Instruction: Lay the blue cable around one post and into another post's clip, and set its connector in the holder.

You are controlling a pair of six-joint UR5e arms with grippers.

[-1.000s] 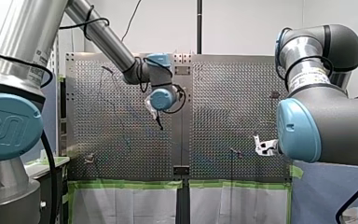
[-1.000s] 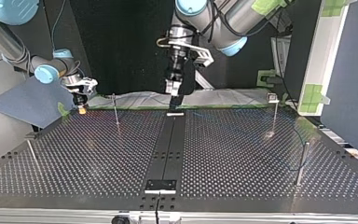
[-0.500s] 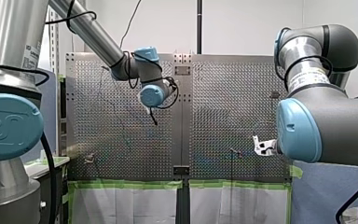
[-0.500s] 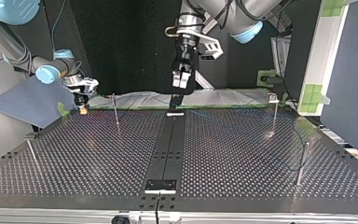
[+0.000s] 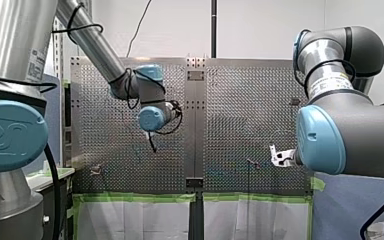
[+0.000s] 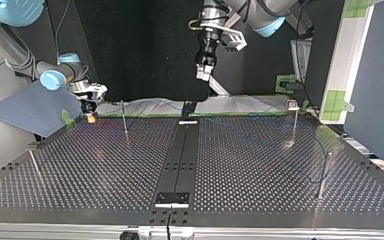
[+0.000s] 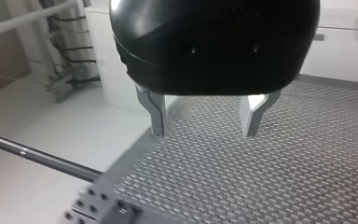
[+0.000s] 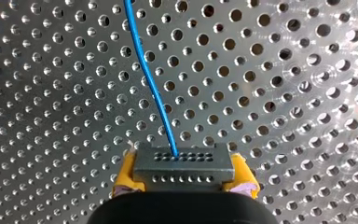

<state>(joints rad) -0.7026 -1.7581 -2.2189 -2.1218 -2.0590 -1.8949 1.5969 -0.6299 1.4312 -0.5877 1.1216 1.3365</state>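
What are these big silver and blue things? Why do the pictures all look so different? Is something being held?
They are two robot arms working at a metal table full of little holes. Four cameras took these pictures at the same moment. One looks from behind the arms, one faces them from across the table, and one rides on each wrist. That is why two of the pictures are so close up.

Thin posts stand on the table. My right gripper pinches a small grey connector between its yellow pads, and a blue cable comes out of the connector. My left gripper is open and holds nothing. It hangs in the air above the table.
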